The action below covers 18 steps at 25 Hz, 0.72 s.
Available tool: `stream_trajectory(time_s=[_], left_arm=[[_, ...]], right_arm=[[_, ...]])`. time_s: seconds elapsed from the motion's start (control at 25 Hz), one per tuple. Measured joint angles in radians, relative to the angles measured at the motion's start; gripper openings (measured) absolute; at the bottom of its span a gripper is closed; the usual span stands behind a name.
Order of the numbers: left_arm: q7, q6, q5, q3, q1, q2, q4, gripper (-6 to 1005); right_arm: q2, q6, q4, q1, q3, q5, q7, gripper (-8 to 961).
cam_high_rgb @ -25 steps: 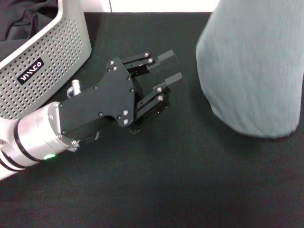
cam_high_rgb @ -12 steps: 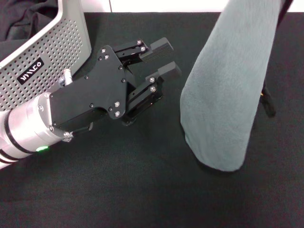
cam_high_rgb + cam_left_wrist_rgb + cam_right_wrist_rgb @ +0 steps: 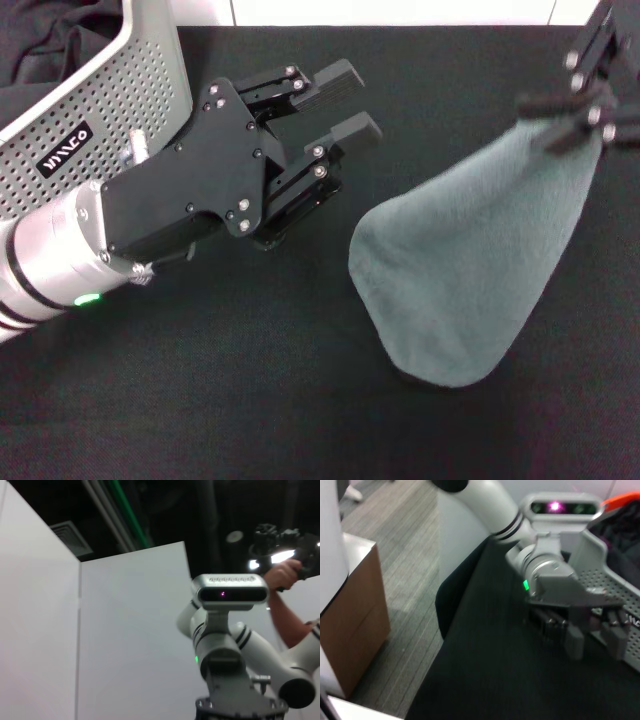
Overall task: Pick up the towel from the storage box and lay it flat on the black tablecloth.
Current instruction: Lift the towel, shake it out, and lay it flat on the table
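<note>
Pinching the towel (image 3: 470, 275) by its far corner, the right gripper (image 3: 583, 110) drapes it onto the black tablecloth (image 3: 250, 400); the left gripper (image 3: 342, 102) hovers, fingers spread, beside the storage box (image 3: 110, 110).

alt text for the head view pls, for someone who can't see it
The right gripper holds a grey-green towel by one corner, its lower end draped on the black tablecloth. The left gripper hovers open beside a grey storage box.

Towel (image 3: 470, 270): fuzzy, matt grey-green cloth. Black tablecloth (image 3: 250, 400): matt, finely textured fabric. Storage box (image 3: 110, 110): smooth light-grey perforated plastic. Left gripper (image 3: 343, 101): matt black plates, probably metal, on a satin silver wrist.
</note>
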Motion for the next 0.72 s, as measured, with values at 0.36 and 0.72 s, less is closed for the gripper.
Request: stream_trajectory(time_s=[0.36,0.72], left_arm=[[-0.047,0.000,0.005,0.051,-0.035,0.003,0.098,334],[0.019,-0.059,0.019,0.104,-0.088,0.004,0.099,333]], right_arm=[[0.042,0.002,-0.024,0.002,-0.016,-0.036,-0.073,13],[0.057,0.002,-0.029,0.042,-0.018,-0.040,-0.121,14]])
